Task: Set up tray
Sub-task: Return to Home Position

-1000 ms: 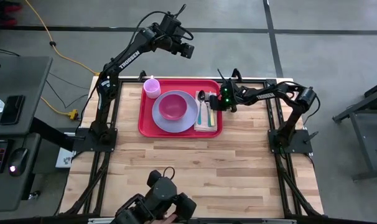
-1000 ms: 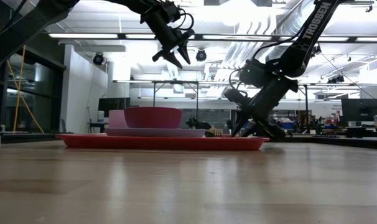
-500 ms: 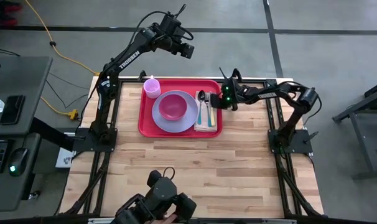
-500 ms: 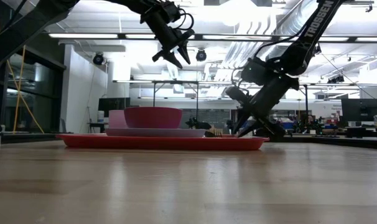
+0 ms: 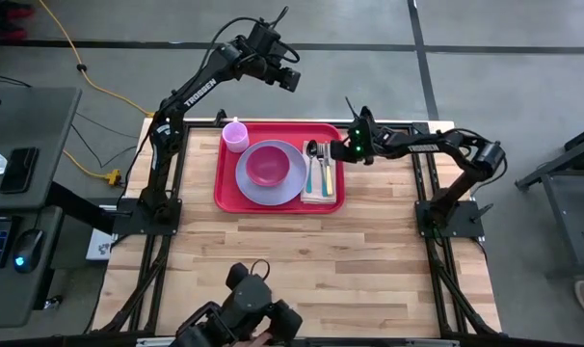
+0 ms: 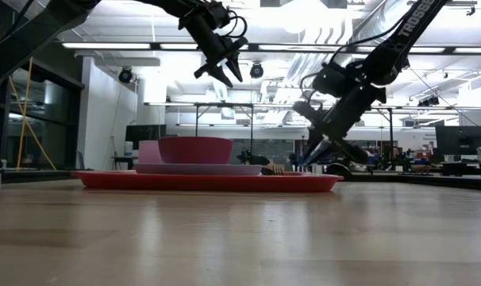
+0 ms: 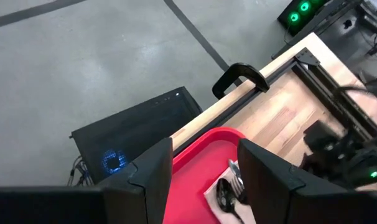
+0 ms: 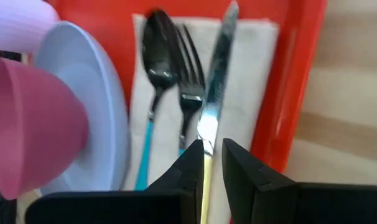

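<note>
A red tray (image 6: 209, 182) sits on the counter (image 6: 240, 238), carrying a plate (image 6: 197, 168) and pink bowl (image 6: 195, 149).
</note>
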### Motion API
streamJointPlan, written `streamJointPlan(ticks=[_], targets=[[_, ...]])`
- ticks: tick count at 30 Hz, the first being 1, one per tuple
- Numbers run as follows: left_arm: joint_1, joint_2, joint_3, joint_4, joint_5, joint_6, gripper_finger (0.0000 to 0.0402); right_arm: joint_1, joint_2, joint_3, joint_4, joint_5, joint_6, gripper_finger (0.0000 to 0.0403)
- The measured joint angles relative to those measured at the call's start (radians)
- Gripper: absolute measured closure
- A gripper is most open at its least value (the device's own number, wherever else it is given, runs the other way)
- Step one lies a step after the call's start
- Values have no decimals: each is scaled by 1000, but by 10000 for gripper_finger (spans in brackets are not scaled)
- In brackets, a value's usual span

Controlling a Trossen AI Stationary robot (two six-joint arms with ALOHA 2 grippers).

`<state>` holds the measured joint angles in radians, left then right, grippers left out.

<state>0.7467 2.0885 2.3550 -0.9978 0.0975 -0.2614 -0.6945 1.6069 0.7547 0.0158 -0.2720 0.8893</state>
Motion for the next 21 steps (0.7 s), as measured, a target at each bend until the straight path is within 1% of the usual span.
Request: streamJointPlan(ticks=[3,6,9,12,17,21], targets=[[-1,-15,-1,-7,2,22,190,-2,-41,0,4,37,-21,367],[5,-52,-1,-30,35,63,190,-15,-89,0,3,61,-59,367],[6,-95,-1,-93,51,117,190,-35,-145,0,3,74,-97,369],[6,-142,-1,-161,26,158,190,-57,-203,0,0,106,-151,374],[6,-219,0,-246,16,179,190,-98,-304,0,-37,160,-243,381],[6,-266,0,-304,-16,193,190,-134,-373,0,-57,167,-369,384]])
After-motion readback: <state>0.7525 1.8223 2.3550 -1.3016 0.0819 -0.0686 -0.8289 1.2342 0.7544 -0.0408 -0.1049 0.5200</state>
